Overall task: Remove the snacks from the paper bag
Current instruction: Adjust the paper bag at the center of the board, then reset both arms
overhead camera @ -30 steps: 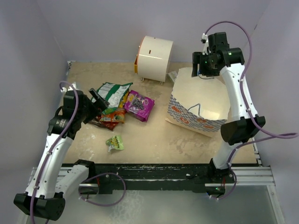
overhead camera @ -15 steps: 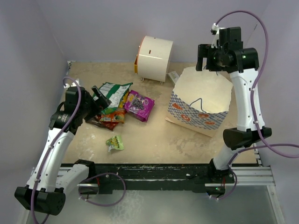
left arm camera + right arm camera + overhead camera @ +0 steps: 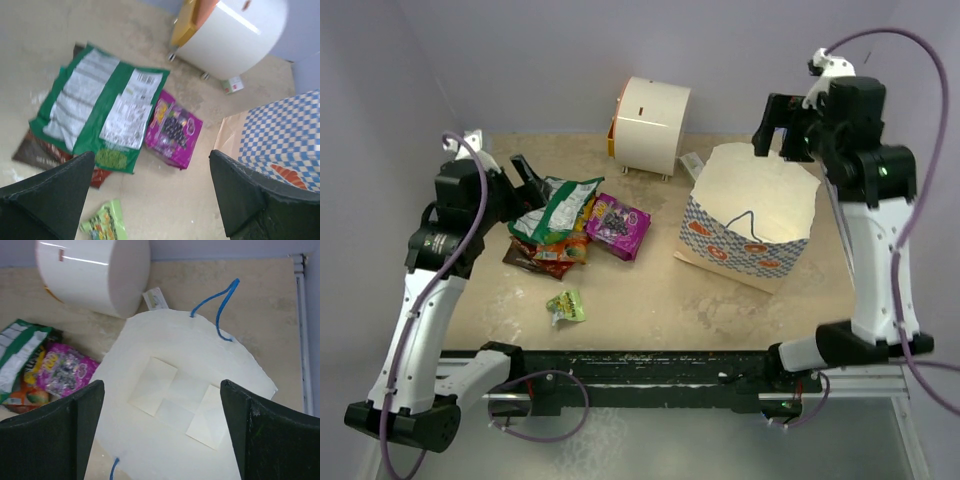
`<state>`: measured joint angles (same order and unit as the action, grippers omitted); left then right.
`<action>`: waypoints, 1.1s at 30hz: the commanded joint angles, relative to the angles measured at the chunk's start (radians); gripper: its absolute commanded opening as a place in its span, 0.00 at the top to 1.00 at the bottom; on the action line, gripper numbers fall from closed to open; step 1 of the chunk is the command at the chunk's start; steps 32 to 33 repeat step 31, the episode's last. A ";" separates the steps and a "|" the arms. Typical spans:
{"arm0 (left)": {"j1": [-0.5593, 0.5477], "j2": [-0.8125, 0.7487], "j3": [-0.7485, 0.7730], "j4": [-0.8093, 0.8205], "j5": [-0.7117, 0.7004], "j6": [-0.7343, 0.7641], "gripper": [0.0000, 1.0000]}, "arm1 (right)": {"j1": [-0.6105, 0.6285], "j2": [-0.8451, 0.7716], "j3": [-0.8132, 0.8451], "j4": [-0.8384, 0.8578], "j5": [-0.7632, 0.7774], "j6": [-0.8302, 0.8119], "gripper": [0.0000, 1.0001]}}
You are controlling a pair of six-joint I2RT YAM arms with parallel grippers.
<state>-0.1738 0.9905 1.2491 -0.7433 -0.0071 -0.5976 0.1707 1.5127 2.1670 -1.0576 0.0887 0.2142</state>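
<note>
Right claw: jaws spread wide, nothing between them, touching nothing; it hangs above the far rim of the paper bag, tilted, pointing more level than down

Left claw: also wide open and empty, raised over the heap of packets on the left of the table, clear of all of them

Paper bag: upright at the right of the table, mouth open upward, checked side facing the near edge. It lies below and ahead of the right claw and well apart from the left one, so the right arm is plainly the nearer. From the right wrist the pale inside shows down to the folded bottom, and no packet can be seen in it

Snacks, all out on the table left of the bag:
- green-and-white packet, long axis running from near-left to far-right, lying on top of the others
- purple packet, just beside it on the bag side
- brown packet and orange packet, partly under the green one
- small yellow-green packet, alone, nearer the front edge

Also present: white drum at the back, small white box between drum and bag

Judgement: bag looks emptied; any further reach would go forward and down at a slant from the right claw
</note>
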 commanded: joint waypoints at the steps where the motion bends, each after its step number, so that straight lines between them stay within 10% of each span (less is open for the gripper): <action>1: -0.037 -0.021 0.160 0.140 0.033 0.240 0.01 | -0.002 -0.291 -0.195 0.294 -0.163 0.020 0.00; 17: -0.069 0.048 0.645 0.054 -0.016 0.397 0.01 | -0.002 -0.724 -0.425 0.316 0.013 0.144 0.01; 33: -0.069 0.037 0.661 0.029 -0.076 0.368 0.01 | -0.002 -0.682 -0.368 0.258 0.118 0.126 0.01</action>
